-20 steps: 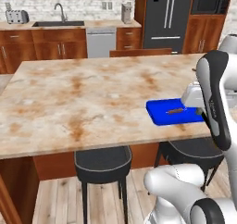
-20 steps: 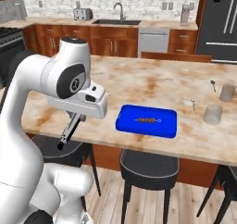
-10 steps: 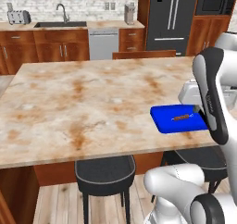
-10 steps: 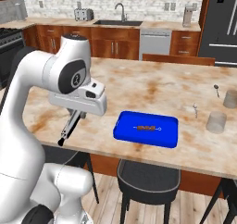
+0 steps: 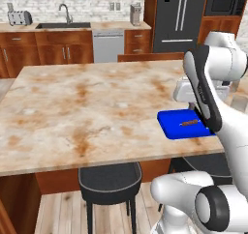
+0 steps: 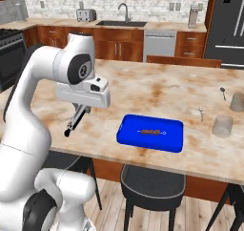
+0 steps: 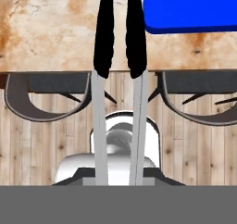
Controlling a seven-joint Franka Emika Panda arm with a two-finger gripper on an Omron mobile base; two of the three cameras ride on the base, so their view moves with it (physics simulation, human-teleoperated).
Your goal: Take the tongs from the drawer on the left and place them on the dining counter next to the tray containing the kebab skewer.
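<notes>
From the left base view, the dining counter (image 5: 82, 112) spreads wide in front of me, and the tray (image 5: 183, 124) sits at its near edge, with the kebab skewer (image 5: 189, 123) lying across the tray's middle. My own arm crosses in front of the tray's far side here, so this angle tells me little about my tool.

From the right base view, my gripper (image 6: 82, 111) hangs short of the counter's near edge, well to the side of the tray. The tongs (image 6: 76, 120) slant down out of it, black end lowest, high above the marble's level and not touching it as far as I can judge. Beyond the tray, on its other side, stand two small grey cups (image 6: 223, 125) and two tiny silver utensils (image 6: 201, 113).

In the hand view, the tongs (image 7: 119, 79) run straight away from me, two thin grey arms ending in black tips that show against the marble past the counter's edge. The tray's corner shows just beside those tips. My fingers sit low in this view and I can't make them out cleanly, but the tongs stay in line with my hand, so I judge I'm clamped on their handle end.

I take this to be the carrying step, still under way. Next I need to bring the tongs over the counter and lower until they lie flat on the marble beside the tray, fully on the counter and not overhanging, then let go.
</notes>
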